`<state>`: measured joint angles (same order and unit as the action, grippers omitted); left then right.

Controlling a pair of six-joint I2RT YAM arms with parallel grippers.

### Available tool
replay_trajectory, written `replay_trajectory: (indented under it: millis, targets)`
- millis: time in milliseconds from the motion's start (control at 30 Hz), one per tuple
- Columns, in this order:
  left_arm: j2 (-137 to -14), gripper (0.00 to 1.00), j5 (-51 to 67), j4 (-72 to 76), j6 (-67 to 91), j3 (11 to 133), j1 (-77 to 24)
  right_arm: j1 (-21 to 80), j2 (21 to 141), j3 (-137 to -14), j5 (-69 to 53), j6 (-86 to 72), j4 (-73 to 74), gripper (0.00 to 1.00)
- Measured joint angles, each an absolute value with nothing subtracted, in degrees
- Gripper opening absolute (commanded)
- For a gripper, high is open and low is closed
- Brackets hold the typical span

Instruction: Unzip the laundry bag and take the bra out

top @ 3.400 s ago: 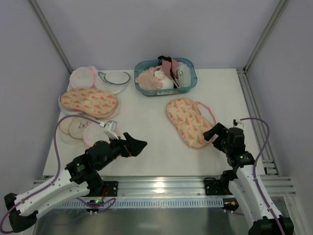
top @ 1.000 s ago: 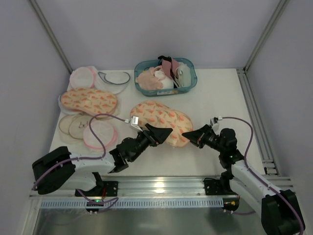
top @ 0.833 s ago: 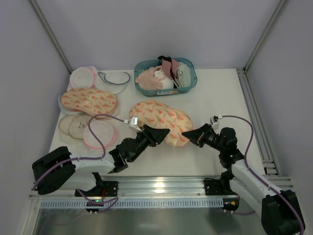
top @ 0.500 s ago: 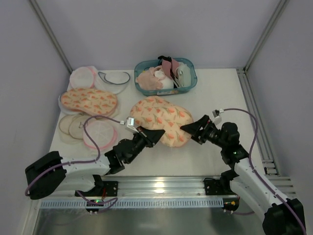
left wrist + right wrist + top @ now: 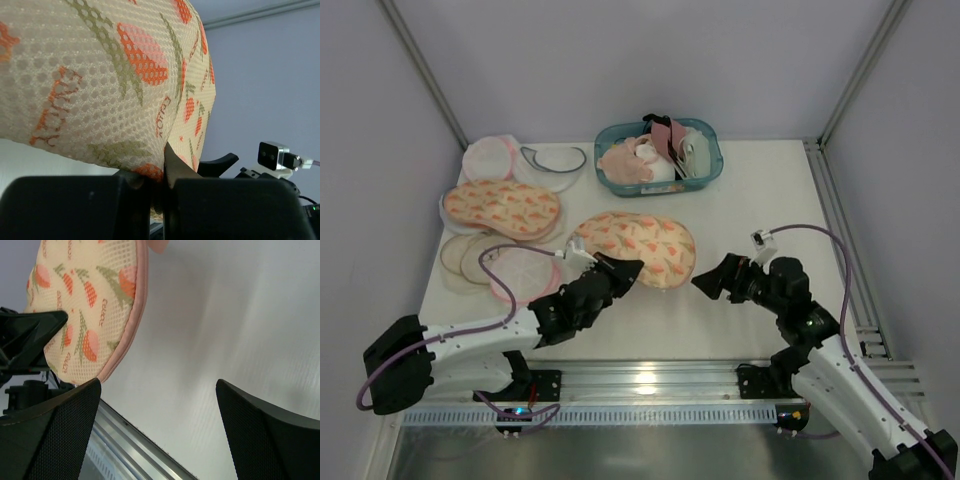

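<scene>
The laundry bag point(image 5: 638, 247), peach with orange carrot print and pink edging, is held up over mid-table. My left gripper point(image 5: 623, 271) is shut on the bag's near edge. In the left wrist view the mesh fabric point(image 5: 100, 75) is pinched between the two black fingers of that gripper point(image 5: 159, 176). My right gripper point(image 5: 706, 284) stands open a little to the right of the bag, apart from it. In the right wrist view the bag point(image 5: 85, 305) sits upper left and only bare table shows between the wide fingers of this gripper point(image 5: 160, 410). The bra is out of view.
A teal basket point(image 5: 712, 166) of pink and white garments stands at the back. A second carrot-print bag point(image 5: 502, 207) and round white mesh pouches point(image 5: 523, 272) lie along the left side. A metal rail point(image 5: 650, 378) runs along the near table edge.
My left gripper has shut on the bag's near edge and pulled it leftward. My right gripper has let go of the bag and opened wide.
</scene>
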<state>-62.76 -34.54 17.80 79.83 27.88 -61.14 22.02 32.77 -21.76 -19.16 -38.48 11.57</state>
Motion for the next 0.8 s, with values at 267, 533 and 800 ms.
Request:
replay_trajectory:
  millis: [267, 533, 800]
  targets:
    - [-67.0, 0.00, -31.5, 7.4, 87.0, 34.8, -58.3, 30.8, 34.1, -19.8, -19.7, -34.5, 8.2, 0.89]
    - [-73.4, 0.00, -26.3, 4.6, 91.5, 36.2, -56.4, 38.0, 38.3, -16.7, -19.3, -33.3, 0.3, 0.77]
    - [-78.4, 0.00, -21.8, 6.4, 94.6, 36.5, -55.6, 43.1, 44.6, -16.8, -15.8, -31.8, -7.2, 0.68]
